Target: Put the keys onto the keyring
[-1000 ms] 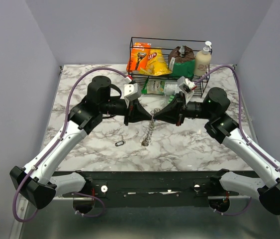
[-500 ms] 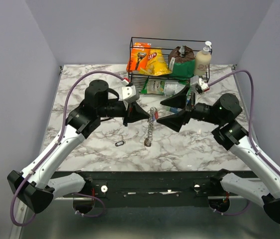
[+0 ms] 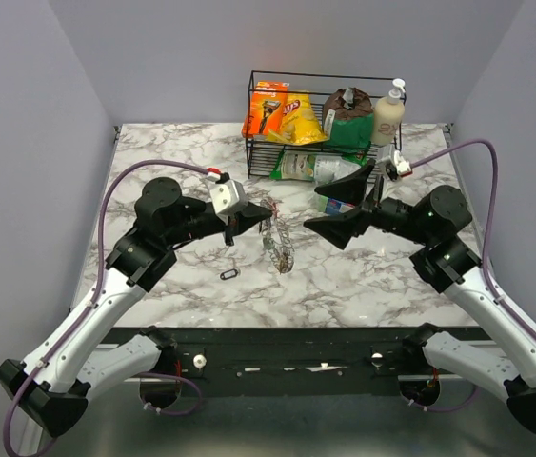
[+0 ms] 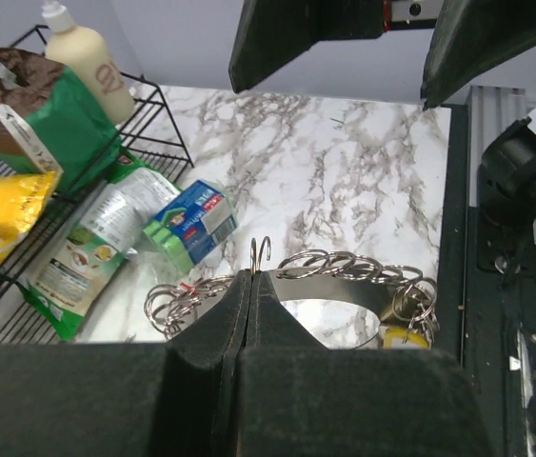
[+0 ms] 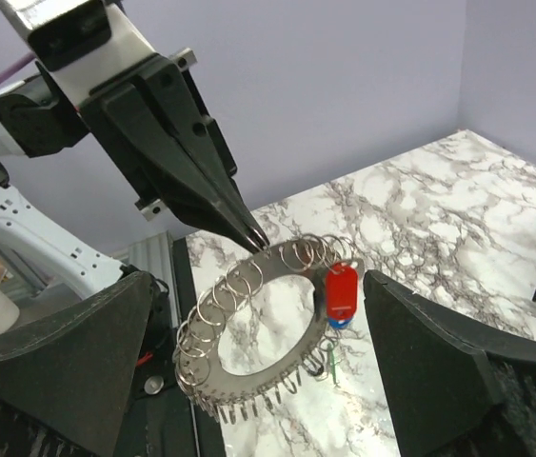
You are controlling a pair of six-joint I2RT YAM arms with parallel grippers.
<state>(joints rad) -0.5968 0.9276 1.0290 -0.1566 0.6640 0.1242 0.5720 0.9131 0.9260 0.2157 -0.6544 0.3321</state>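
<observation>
- We see the left arm's fingers (image 3: 253, 218) clenched on the keyring (image 3: 277, 246), pinching one thin wire loop at its top end.
- The keyring hangs from that pinch over the middle of the table (image 3: 153, 152). Its lower end hangs clear of the marble.
- From the right wrist, the keyring looks like a curved metal strip lined with many small silver rings. A red tag (image 5: 341, 290) dangles from it.
- Small green and blue bits show under the tag, and a yellow bit shows at the far end in the left wrist view. We cannot tell whether these are key heads.
- The right arm's fingers (image 3: 339, 227) are spread wide and released, gripping nothing. They point at the keyring from just beside it and do not touch it.
- A small dark key (image 3: 228, 273) lies flat on the table, near the keyring's lower end but apart from it, on the left arm's side.
- At the back of the table stands a black wire basket (image 3: 325, 76) holding a razor pack, a yellow snack bag, a brown and green bag and a pump bottle.
- A green and white food bag lies on its side under the basket's shelf.
</observation>
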